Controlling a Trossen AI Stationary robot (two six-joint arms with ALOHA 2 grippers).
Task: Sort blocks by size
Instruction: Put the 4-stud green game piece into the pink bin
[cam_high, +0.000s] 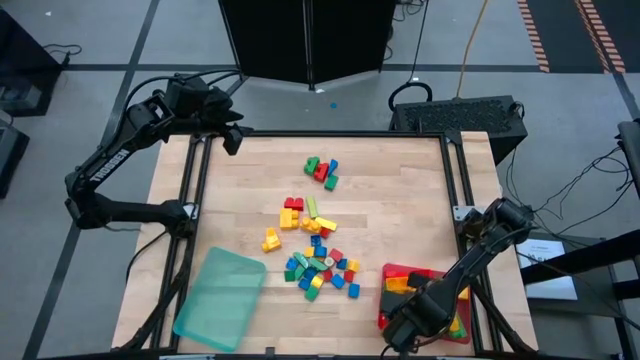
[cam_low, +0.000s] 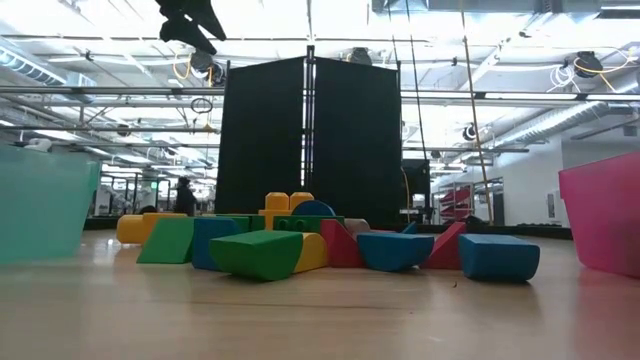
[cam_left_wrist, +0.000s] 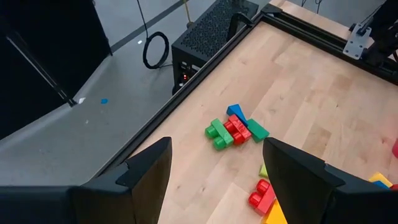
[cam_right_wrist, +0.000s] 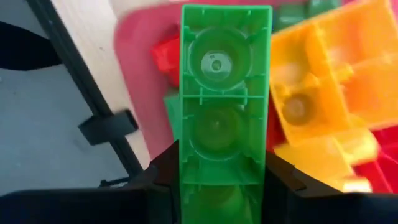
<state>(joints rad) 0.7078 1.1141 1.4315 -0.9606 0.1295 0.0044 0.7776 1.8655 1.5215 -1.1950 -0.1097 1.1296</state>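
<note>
Many blocks in red, yellow, green and blue lie in the middle of the table (cam_high: 318, 262), with a small cluster (cam_high: 321, 171) farther back, also in the left wrist view (cam_left_wrist: 233, 129). My right gripper (cam_high: 405, 320) hangs over the red tray (cam_high: 395, 272) at the near right. It is shut on a green oblong block (cam_right_wrist: 225, 93). Yellow, red and green blocks (cam_right_wrist: 323, 106) lie in that tray. My left gripper (cam_left_wrist: 217, 180) stands open, high over the table's far left corner (cam_high: 232, 135), holding nothing. My right gripper pinches the green block's two long sides (cam_right_wrist: 186, 168) between its two fingers (cam_right_wrist: 155, 186), near one end. The fingers point down from above. The block sticks out beyond the fingertips over the red tray, its hollow underside toward the wrist camera. Whether it touches the blocks below cannot be told.
A translucent teal tray (cam_high: 220, 297) lies at the near left, its wall (cam_low: 45, 205) showing in the low view opposite the red tray's wall (cam_low: 605, 215). Dark frame rails (cam_high: 195, 190) edge the table. A black box (cam_high: 460, 115) sits beyond the far right corner.
</note>
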